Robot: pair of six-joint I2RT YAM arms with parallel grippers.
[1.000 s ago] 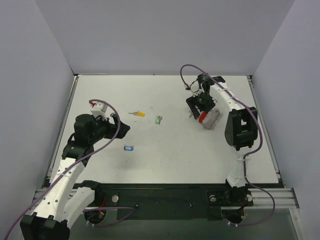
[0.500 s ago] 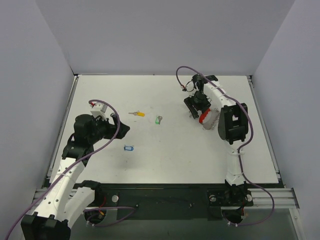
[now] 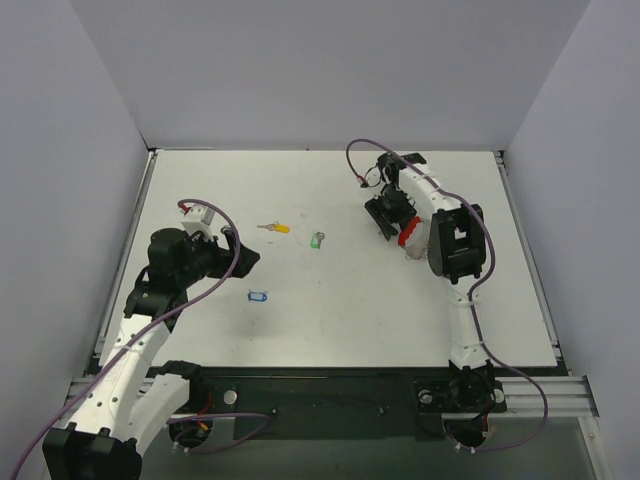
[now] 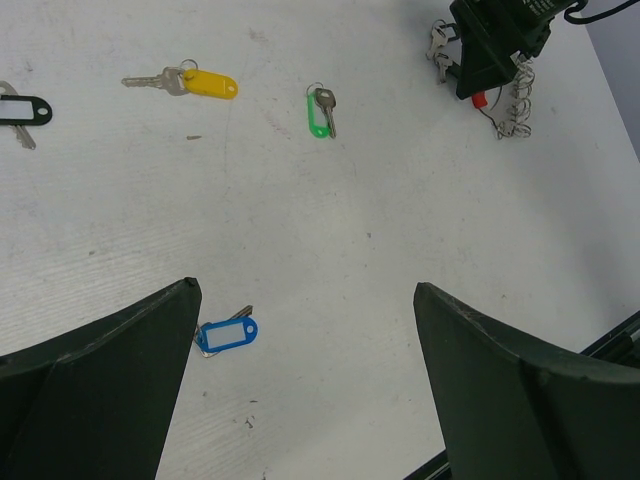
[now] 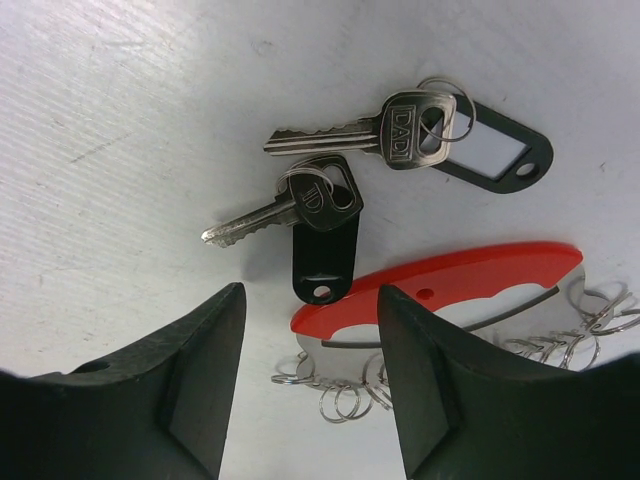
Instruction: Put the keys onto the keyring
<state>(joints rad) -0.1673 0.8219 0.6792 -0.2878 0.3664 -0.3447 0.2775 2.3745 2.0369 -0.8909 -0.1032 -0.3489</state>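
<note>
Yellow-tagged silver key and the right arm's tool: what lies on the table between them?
The left wrist view shows the small silver key with the green plastic tag between the yellow-tagged silver key and the right tool.

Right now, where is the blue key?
In the top view, the blue key lies on the left half of the table, nearer the near edge than the yellow key and green key.
</note>
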